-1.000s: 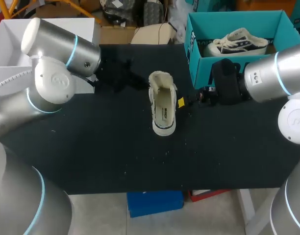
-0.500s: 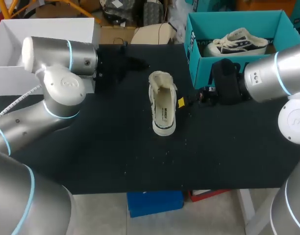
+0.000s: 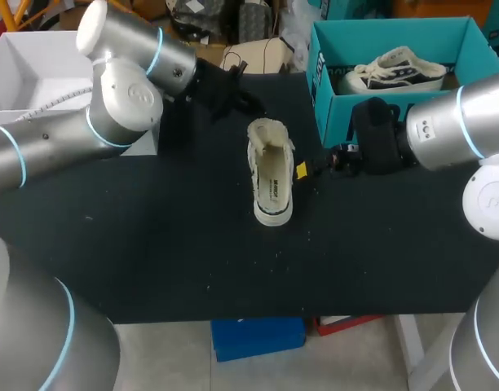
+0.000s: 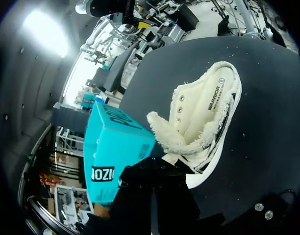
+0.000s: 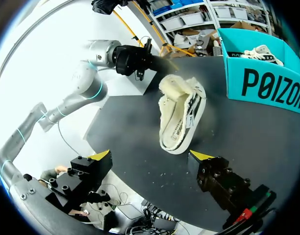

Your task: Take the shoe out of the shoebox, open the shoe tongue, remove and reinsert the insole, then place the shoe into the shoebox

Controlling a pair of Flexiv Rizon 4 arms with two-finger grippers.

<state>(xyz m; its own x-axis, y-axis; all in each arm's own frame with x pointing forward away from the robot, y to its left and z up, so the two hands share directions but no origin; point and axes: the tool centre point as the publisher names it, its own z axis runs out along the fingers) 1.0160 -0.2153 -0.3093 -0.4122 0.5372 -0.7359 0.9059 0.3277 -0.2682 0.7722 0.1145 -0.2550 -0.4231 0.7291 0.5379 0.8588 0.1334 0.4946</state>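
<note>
Since a second ago the shoe [image 3: 271, 183] has not shifted, but my left arm has swung from the table's left side to its far edge, bringing the left gripper [image 3: 236, 91] near the shoe's fleecy end. That shoe lies mid-way across the black table [image 3: 152, 244], outside the teal shoebox [image 3: 380, 110], opening upward, its insole [image 4: 209, 105] showing and its fleecy tongue [image 4: 164, 134] folded outward. The left gripper is dark against the dark table, and its own wrist view shows its black body; it is closed. Beside the shoe on the shoebox side hangs the right gripper [image 5: 150, 155], jaws spread wide with nothing between them. A second shoe [image 3: 394, 69] lies in the shoebox, its lower part hidden by the front wall.
</note>
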